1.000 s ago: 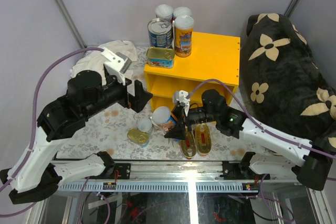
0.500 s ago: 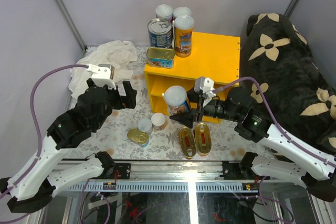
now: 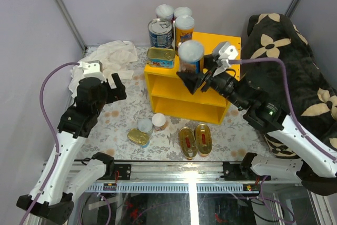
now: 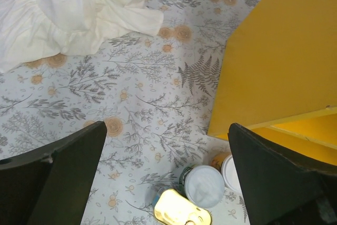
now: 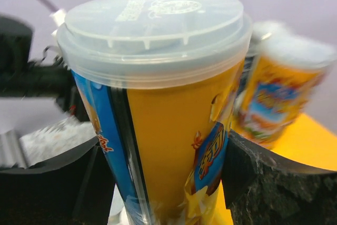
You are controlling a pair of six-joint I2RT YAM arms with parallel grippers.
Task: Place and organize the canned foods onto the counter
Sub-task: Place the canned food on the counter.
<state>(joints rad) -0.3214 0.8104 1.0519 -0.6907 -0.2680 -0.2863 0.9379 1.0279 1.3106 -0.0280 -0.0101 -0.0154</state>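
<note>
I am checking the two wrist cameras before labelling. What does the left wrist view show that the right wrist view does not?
Only left wrist: the white cloth, the floral floor, a gold tin beside a white-lidded can, and the open left hand. Only right wrist: the right hand holding a tall can, another blurred can behind it. Both: the yellow counter.

The counter (image 4: 284, 51) is yellow — the floor (image 4: 147, 104) floral, the can (image 5: 168, 140) orange-and-blue.

The floral tabletop (image 3: 118, 122) bore a white cloth (image 3: 113, 56) beyond the left gripper (image 3: 114, 88) and the yellow counter (image 3: 221, 51) to its right. Loose tins (image 3: 138, 137) lay just behind its right finger.
</note>
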